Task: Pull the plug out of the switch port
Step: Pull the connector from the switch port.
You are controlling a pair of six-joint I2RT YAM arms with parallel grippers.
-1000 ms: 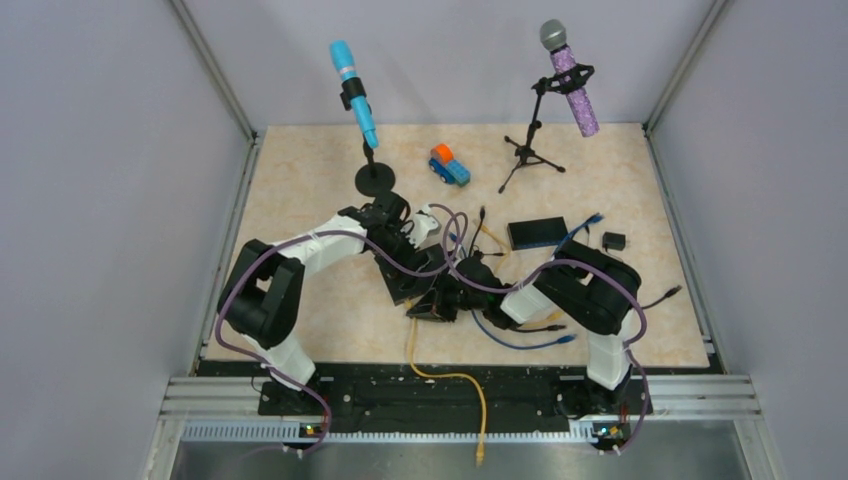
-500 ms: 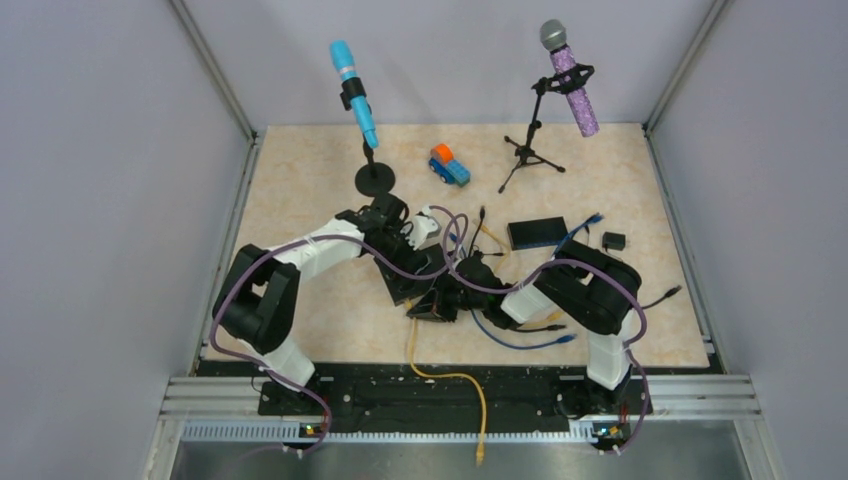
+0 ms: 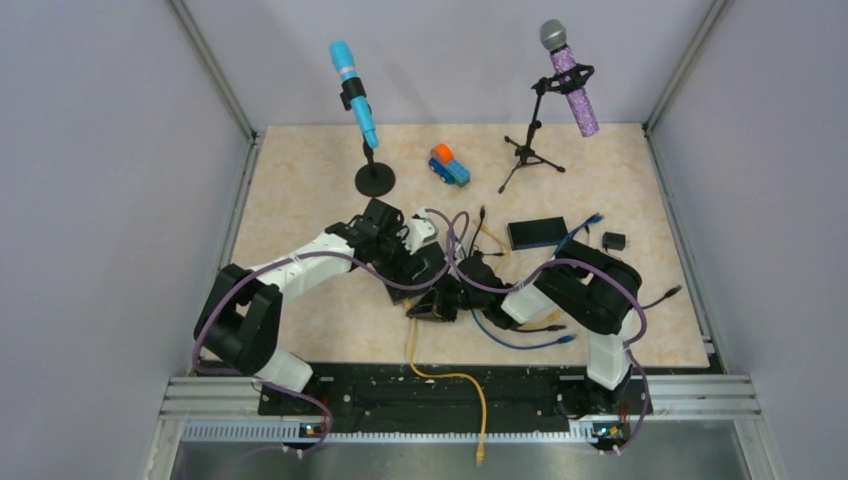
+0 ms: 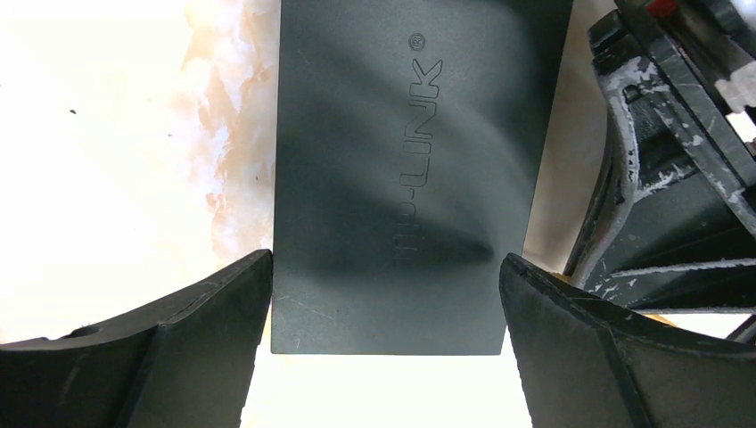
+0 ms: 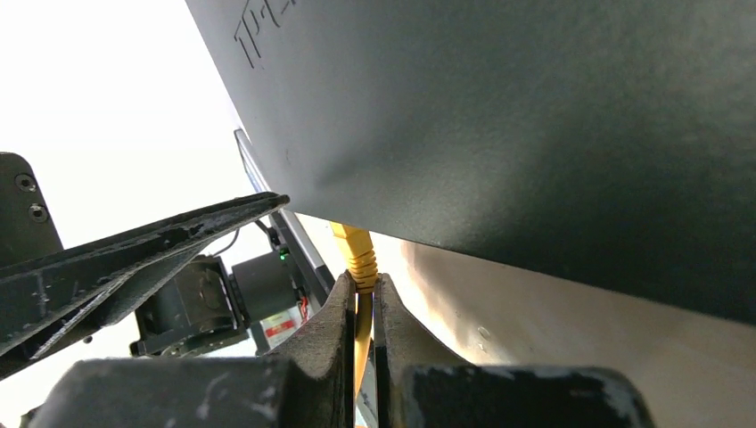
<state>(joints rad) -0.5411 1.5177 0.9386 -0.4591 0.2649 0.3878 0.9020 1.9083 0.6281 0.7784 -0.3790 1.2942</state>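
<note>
A black TP-LINK switch (image 3: 418,272) lies mid-table; it also fills the left wrist view (image 4: 401,178). My left gripper (image 3: 403,243) (image 4: 386,263) straddles the switch's left end, one finger against each side edge. A yellow plug (image 5: 355,248) sits in a port on the switch's near edge (image 5: 535,143). My right gripper (image 3: 437,303) (image 5: 360,287) is shut on the plug's boot, and the yellow cable (image 3: 445,375) runs off the table's front. The plug itself is hidden under the right gripper in the top view.
A second black switch (image 3: 537,233) and a small black adapter (image 3: 614,241) lie to the right, with loose blue cables (image 3: 540,343) nearby. At the back stand a blue microphone (image 3: 352,90), a purple microphone on a tripod (image 3: 570,80) and a toy truck (image 3: 449,165).
The left arm's elbow has swung out to the left and its gripper has risen a little. The right arm and plug have not visibly moved.
</note>
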